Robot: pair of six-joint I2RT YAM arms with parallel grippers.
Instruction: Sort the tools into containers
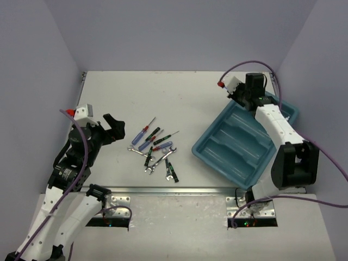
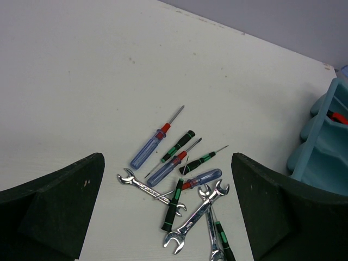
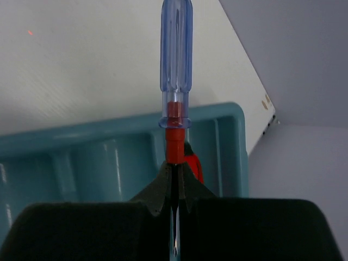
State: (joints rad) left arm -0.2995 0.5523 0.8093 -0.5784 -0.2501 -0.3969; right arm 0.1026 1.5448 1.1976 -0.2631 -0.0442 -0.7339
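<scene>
Right gripper point(image 3: 174, 182) is clamped on a blue-handled screwdriver point(image 3: 175, 70), pinching the red neck and the steel shaft just below it.
- Looks: clear blue plastic handle with a rounded end, red collar, thin bright shaft.
- Axis: in line with the fingers. The handle points out ahead of the gripper and the shaft runs back between the pads. In the right wrist view it runs straight up the frame.
- Where: held in the air above the far corner of the teal tray point(image 1: 228, 157). The handle crosses the tray's far rim, with bare table point(image 1: 163, 92) behind it.
- A red-handled piece point(image 3: 192, 163) lies in a tray compartment, mostly hidden behind the fingers.

Left gripper point(image 1: 115, 128) has its jaws wide apart and nothing in them. It hangs above the table, just left of the loose tools point(image 2: 179, 185).
- The pile sits mid-table, well clear of the tray.
- It holds three more blue-handled drivers, thin black/green ones and silver wrenches point(image 2: 193, 217).
- In the left wrist view two of the blue drivers lie roughly parallel on a diagonal, tips toward upper right.
- The wrenches cross each other at the near side of the pile and overlap a black/green driver.
</scene>
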